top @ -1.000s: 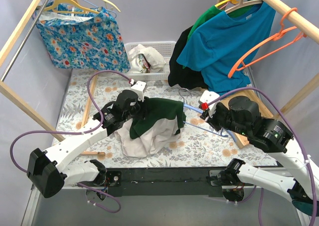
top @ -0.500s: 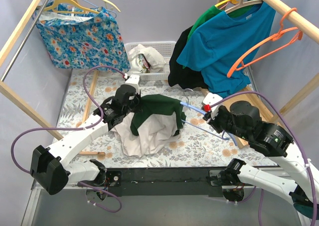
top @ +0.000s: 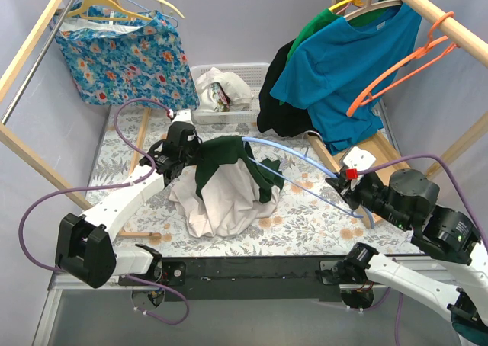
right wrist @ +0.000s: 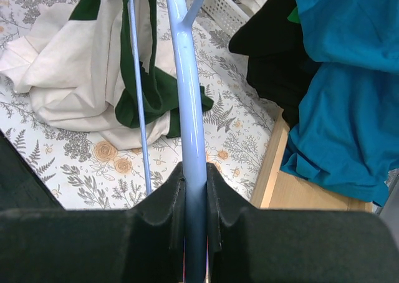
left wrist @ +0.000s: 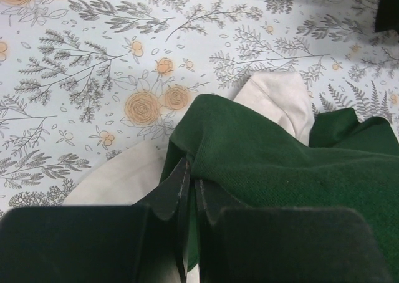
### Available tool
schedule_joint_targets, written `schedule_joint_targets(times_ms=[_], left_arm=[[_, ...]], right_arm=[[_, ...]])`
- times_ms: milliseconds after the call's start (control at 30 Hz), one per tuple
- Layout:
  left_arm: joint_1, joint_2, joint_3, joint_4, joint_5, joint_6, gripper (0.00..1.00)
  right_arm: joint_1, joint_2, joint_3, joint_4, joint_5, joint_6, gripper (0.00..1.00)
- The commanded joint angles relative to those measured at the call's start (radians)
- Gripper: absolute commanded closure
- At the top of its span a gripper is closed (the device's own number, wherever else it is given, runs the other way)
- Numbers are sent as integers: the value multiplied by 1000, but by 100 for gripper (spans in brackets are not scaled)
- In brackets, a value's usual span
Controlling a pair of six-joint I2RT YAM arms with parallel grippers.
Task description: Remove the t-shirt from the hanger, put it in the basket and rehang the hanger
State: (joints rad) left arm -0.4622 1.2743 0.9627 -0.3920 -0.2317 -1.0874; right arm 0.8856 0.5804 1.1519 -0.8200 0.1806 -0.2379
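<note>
T-shirt (top: pixel 221 193), green over cream, lies bunched on the floral table (top: pixel 305 224), centre-left.

Left gripper (left wrist: pixel 188 186): jaws almost together, pinching a fold of the green cloth at the heap's upper left edge. The gripper housing blocks the lower third of the left wrist view, so I cannot see how much fabric sits between the pads.

Right gripper (right wrist: pixel 194 180): clamped on the pale blue hanger (right wrist: pixel 186 77), on one arm of it, near the hook.

Top view: the hanger runs from the right gripper leftward to the t-shirt. Its far end meets the green fabric. I cannot tell whether that end is inside the garment or only resting over it. The thin lower bar crosses the green hem.

Right wrist view: the hanger's top is cut off by the frame edge, and only the base of the metal hook shows.

Rear: white basket (top: pixel 244 75) holding crumpled cloth. Teal shirt (top: pixel 343 64) hangs at rear right and partly covers a black garment (top: pixel 278 110).
</note>
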Motion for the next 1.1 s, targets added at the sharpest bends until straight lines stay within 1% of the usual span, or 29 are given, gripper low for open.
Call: schedule_joint_targets(times_ms=[0,167,433,500,633,667,700,767,800,900,1067], left_arm=[[37,-12,-5,-15,-9,-34,100],[66,-29,7,-30,-46,-45,100],[86,-75,39,-47,-89,-13,100],[91,-88,39,-48,-84,-5,100],[91,-115,34,-44,-31,15,100],[91,-118,33,-39,-20,20,99],[91,-122,34,-39,-9,32,90],[91,-142,34,-31,44,55,70],[91,-150,36,-21,55,75,42],[91,-168,51,-24,75,107,29],[91,-208,90,-22,147,173,21]], right_arm=[[1,-30,74,114,10,15,99],[1,-50,81,122,28,17,99],[1,-51,68,113,31,22,99],[1,-48,65,111,33,22,99],[1,-39,60,117,27,20,99],[1,-37,54,120,17,20,99],[1,-31,52,124,11,20,99],[1,-21,45,128,-9,17,99],[1,-7,43,128,-13,15,99],[1,22,34,124,-36,18,99],[1,67,17,128,-78,40,99]])
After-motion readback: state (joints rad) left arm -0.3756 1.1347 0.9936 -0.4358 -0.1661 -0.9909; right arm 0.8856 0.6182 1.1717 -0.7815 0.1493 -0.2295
